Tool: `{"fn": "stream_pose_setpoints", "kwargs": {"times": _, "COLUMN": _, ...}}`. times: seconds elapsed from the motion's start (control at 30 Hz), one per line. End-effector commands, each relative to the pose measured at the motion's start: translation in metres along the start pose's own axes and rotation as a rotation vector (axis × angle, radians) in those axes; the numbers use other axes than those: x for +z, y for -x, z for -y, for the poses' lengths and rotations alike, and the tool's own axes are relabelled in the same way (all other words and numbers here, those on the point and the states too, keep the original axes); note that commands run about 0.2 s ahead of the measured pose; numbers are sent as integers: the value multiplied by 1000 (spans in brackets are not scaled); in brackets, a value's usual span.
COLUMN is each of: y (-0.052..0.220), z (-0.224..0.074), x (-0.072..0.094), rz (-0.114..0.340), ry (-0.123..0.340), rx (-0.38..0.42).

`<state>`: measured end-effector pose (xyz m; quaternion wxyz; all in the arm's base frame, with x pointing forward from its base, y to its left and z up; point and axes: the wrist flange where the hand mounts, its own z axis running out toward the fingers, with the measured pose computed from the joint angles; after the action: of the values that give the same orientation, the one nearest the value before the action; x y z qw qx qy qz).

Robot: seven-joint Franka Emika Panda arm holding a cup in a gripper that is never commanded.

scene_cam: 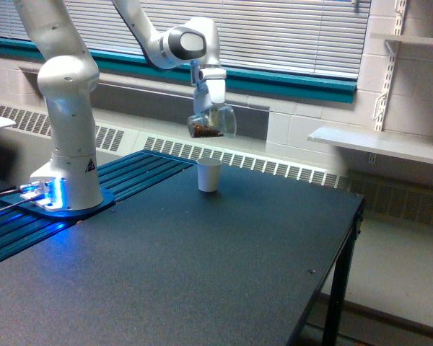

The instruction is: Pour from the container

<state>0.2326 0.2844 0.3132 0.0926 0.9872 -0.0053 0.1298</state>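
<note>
My gripper (212, 114) is shut on the container (211, 123), a small clear plastic cup with dark brown material lying along its lower side. The container is tipped on its side, its mouth facing the exterior view's right. It hangs in the air just above the white paper cup (208, 174), which stands upright on the black table (202, 267) near its far edge. Nothing shows falling from the container.
The arm's white base (63, 180) stands on a blue-lit mount at the exterior view's left. Behind the table run a radiator grille and a window with blinds. A wall shelf (379, 143) juts out at the right. The table's right edge drops to the floor.
</note>
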Motion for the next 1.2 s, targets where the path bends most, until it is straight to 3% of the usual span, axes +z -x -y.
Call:
{"fn": "stream_pose_setpoints", "kwargs": {"times": 0.03, "y": 19, "z": 4, "x": 0, "rz": 12, "ry": 7, "rx": -6}}
{"fn": "stream_pose_setpoints", "kwargs": {"times": 0.27, "y": 34, "z": 3, "x": 2, "rz": 34, "ry": 16, "rx": 0}}
{"fn": "stream_pose_setpoints", "kwargs": {"times": 0.6, "y": 57, "z": 1, "x": 13, "rz": 101, "ry": 12, "rx": 5}}
{"fn": "stream_pose_setpoints", "kwargs": {"times": 1.2, "y": 59, "z": 4, "x": 29, "rz": 158, "ry": -7, "rx": -1}}
